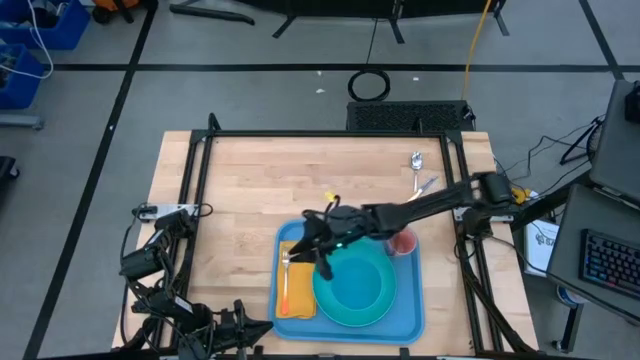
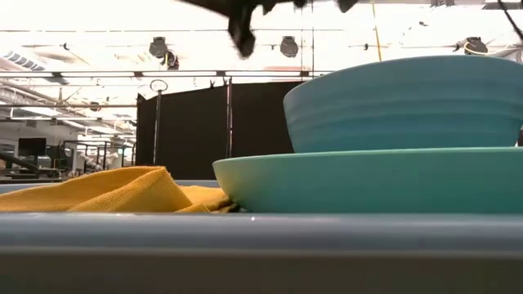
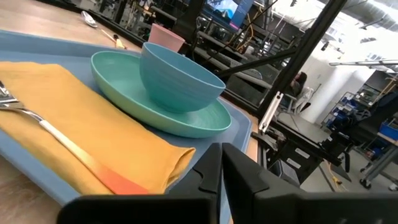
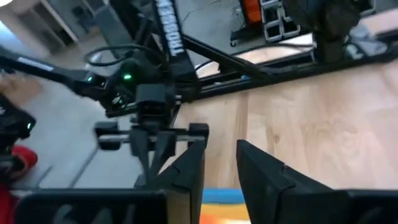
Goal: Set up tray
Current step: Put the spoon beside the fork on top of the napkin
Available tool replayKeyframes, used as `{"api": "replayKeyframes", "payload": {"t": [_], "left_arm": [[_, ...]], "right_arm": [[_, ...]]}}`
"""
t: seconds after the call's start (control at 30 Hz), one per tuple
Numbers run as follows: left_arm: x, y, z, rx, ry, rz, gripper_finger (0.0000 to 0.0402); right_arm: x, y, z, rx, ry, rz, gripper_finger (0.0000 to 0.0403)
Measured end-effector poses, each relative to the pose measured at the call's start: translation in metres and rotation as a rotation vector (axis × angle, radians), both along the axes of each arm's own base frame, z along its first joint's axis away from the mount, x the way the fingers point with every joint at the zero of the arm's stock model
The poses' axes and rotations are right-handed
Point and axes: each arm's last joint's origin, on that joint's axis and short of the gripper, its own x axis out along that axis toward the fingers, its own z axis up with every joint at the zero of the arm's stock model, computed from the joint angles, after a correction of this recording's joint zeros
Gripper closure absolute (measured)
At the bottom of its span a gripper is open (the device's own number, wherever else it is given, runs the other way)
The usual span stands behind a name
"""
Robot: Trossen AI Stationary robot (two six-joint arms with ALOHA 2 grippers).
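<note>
On the bench [image 1: 230,190], the tray [image 1: 405,322] is judged nearly set, since napkin [image 1: 296,285], fork [image 1: 284,283], plate [image 1: 352,292], bowl [image 3: 177,78] and cup [image 1: 403,242] are loaded, a spoon [image 1: 416,163] is left outside, and the right tool [image 1: 322,252] is spread, empty, above the tray.

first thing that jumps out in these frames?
The blue tray at the table's near edge, holding a teal plate with a bowl on it, a yellow napkin with a fork on top, and a pink cup. The right gripper hovers open over the napkin.
</note>
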Motion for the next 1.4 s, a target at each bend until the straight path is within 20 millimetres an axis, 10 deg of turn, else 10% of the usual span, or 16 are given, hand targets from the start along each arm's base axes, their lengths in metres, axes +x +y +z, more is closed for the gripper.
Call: {"api": "replayKeyframes", "payload": {"t": [0.5, 1.0, 1.4], "left_arm": [[0.011, 0.005, 0.0, 0.003, 0.002, 0.013, 0.0364], [0.048, 0.03, 0.0, -0.043, -0.013, 0.138, 0.0364], [0.081, 0.053, 0.0, -0.084, -0.019, 0.147, 0.0364]], "right_arm": [[-0.131, 0.009, 0.115, -0.233, 0.054, -0.318, 0.0381], [-0.18, 0.003, 0.103, -0.332, 0.338, -0.549, 0.0401], [-0.189, -0.047, 0.091, -0.378, 0.553, -0.774, 0.0403]]}}
